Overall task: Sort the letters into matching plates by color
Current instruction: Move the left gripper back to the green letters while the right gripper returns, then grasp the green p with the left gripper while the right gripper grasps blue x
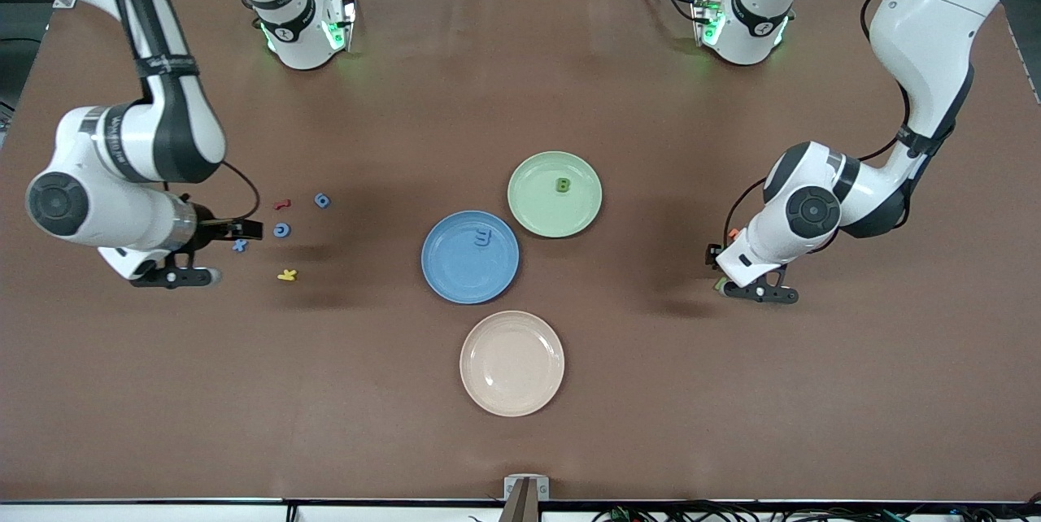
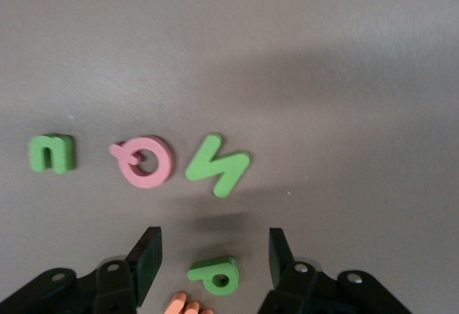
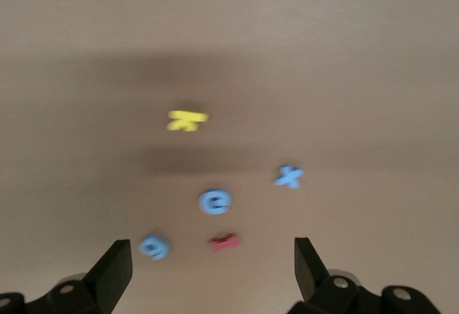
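My left gripper (image 2: pixel 214 257) is low over the table at the left arm's end, open, its fingers apart on either side of a green letter (image 2: pixel 214 276) without touching it. Two more green letters (image 2: pixel 51 153) (image 2: pixel 218 164) lie close by. The green plate (image 1: pixel 545 209) holds one green letter (image 1: pixel 562 184). The blue plate (image 1: pixel 459 270) holds one blue letter (image 1: pixel 483 238). My right gripper (image 1: pixel 175 276) hovers open and empty at the right arm's end, beside three blue letters (image 1: pixel 322 200) (image 1: pixel 281 230) (image 1: pixel 240 245).
A pink letter (image 2: pixel 145 162) lies between two of the green ones, and an orange letter (image 2: pixel 188 305) sits by the left gripper. A red letter (image 1: pixel 281 204) and a yellow letter (image 1: pixel 287 275) lie among the blue ones. A beige plate (image 1: pixel 511 392) stands nearest the front camera.
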You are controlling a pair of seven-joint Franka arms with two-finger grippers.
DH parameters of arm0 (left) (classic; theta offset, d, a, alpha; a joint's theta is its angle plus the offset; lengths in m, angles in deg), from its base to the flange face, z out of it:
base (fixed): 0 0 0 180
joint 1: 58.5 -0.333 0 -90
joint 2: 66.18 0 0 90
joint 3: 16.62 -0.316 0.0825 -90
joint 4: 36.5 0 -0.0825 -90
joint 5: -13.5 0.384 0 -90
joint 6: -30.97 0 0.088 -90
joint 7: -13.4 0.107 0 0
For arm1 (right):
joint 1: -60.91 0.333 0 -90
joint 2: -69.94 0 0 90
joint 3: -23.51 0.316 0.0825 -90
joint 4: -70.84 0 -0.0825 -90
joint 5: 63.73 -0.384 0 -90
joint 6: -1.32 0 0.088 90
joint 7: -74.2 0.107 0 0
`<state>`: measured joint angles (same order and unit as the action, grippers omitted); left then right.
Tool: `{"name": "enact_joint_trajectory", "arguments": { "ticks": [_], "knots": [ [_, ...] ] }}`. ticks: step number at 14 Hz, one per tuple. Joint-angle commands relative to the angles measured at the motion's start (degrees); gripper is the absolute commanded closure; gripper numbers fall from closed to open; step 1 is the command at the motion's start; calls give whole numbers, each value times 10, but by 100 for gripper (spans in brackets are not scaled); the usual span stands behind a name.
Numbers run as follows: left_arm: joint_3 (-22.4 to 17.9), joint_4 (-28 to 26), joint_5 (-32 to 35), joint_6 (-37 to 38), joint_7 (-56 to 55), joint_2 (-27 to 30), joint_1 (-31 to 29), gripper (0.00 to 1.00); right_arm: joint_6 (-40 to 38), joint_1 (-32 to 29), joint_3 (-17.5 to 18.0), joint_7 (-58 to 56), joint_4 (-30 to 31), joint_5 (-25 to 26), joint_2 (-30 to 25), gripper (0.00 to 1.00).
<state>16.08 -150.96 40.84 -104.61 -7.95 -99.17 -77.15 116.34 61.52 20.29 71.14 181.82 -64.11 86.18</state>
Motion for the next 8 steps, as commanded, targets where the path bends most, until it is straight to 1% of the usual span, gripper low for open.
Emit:
{"name": "enact_joint_trajectory", "arguments": {
  "ticks": [1, 2, 4, 5, 8],
  "knots": [
    [7, -45, 12, -48, 7, 6, -27, 33, 74, -38, 13, -10, 74, 23, -22, 0],
    [7, -55, 12, -61, 7, 5, -33, 33, 111, -48, 13, -10, 100, 24, -22, 0],
    [7, -58, 12, -62, 6, 6, -33, 34, 176, -59, 13, -10, 138, 24, -17, 0],
    [7, -58, 12, -61, 6, 6, -33, 34, 201, -63, 13, -10, 149, 24, -16, 0],
    [7, -63, 12, -59, 6, 6, -33, 35, 230, -78, 13, -10, 150, 24, 16, 0]
  ]
}}
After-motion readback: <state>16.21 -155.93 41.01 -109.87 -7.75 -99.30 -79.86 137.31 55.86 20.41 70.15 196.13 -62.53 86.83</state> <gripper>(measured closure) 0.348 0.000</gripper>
